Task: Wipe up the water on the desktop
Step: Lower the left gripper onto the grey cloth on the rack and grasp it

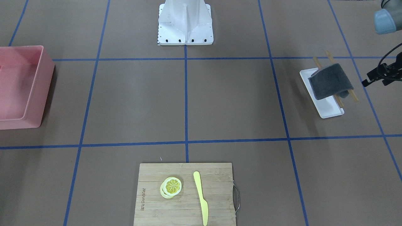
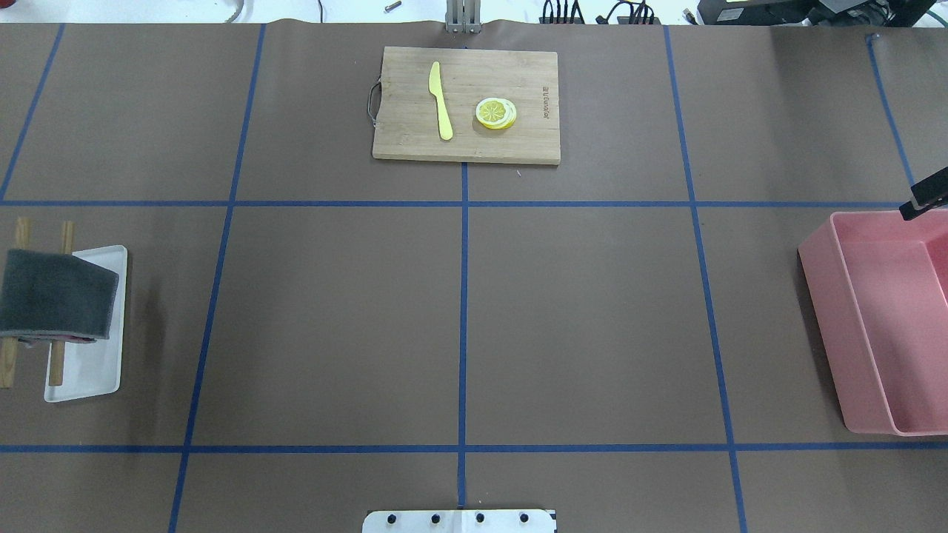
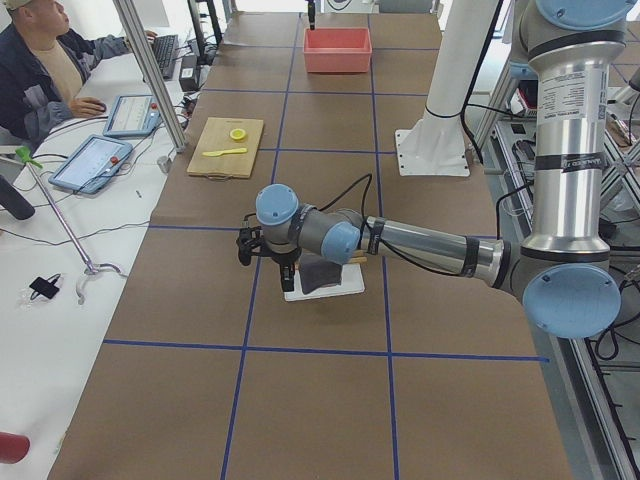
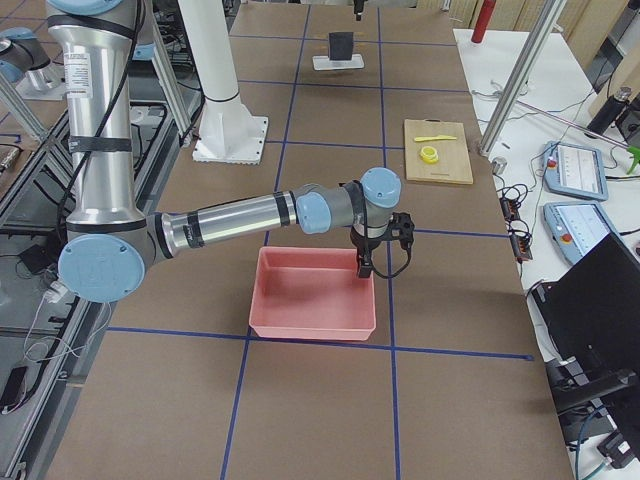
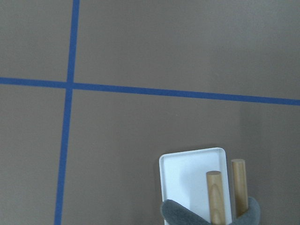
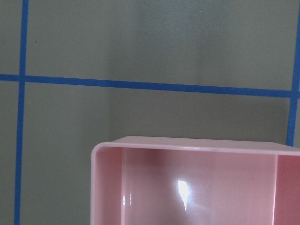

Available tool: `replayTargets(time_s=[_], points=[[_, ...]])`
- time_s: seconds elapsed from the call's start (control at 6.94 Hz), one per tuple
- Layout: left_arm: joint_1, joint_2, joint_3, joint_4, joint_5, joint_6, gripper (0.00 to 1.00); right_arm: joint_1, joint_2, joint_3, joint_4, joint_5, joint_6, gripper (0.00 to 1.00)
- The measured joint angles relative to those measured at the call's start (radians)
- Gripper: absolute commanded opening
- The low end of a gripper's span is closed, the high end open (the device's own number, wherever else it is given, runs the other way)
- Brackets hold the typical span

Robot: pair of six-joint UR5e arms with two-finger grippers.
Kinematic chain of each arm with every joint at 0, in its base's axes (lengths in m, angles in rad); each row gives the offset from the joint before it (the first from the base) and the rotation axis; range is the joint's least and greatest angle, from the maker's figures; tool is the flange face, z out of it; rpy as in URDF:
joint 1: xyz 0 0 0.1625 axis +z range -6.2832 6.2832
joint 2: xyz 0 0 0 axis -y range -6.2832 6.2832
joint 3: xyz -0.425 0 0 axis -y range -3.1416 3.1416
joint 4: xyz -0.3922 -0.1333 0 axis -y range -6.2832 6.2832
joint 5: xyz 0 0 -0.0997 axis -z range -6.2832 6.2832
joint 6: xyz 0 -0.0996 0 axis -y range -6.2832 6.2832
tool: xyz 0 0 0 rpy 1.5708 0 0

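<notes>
The brown desktop (image 1: 232, 103) with its blue tape grid fills the views, and I see no clear puddle on it, only a tiny pale speck (image 2: 518, 174) in front of the cutting board. A grey cloth (image 1: 329, 80) hangs over two wooden rods on a small white tray (image 1: 328, 110). My left gripper (image 1: 373, 77) hovers just beside the cloth, at the view's edge; its jaws stand wide open. My right gripper (image 2: 922, 200) hangs over the far rim of the pink bin (image 2: 881, 326), only its tip showing. Neither wrist view shows fingers.
A bamboo cutting board (image 2: 407, 141) at the far middle carries lemon slices (image 2: 496, 113) and a yellow knife (image 2: 441, 100). The white robot base (image 1: 185, 25) stands at the near middle edge. An operator sits past the table's far side in the exterior left view.
</notes>
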Motion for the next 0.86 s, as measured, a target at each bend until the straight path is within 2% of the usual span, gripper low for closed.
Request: replayTargets(time_s=[0.14,0.29,0.43,0.58,0.86], points=[[0.047,0.003,-0.001,-0.033,0.0,-0.076,0.91,-0.006,0.002,0.004,0.0,0.002,0.004,1.0],[0.078,0.006,0.0,-0.054,0.001,-0.122,0.77,-0.01,0.004,0.005,0.0,0.002,0.006,1.0],[0.092,0.009,0.0,-0.063,0.0,-0.147,0.56,-0.013,0.004,0.005,0.0,0.003,0.007,1.0],[0.099,0.01,0.0,-0.066,-0.001,-0.16,0.47,-0.015,0.004,0.004,0.0,0.002,0.007,1.0],[0.103,0.012,-0.002,-0.066,-0.001,-0.167,0.41,-0.017,0.004,0.002,-0.001,0.002,0.007,1.0]])
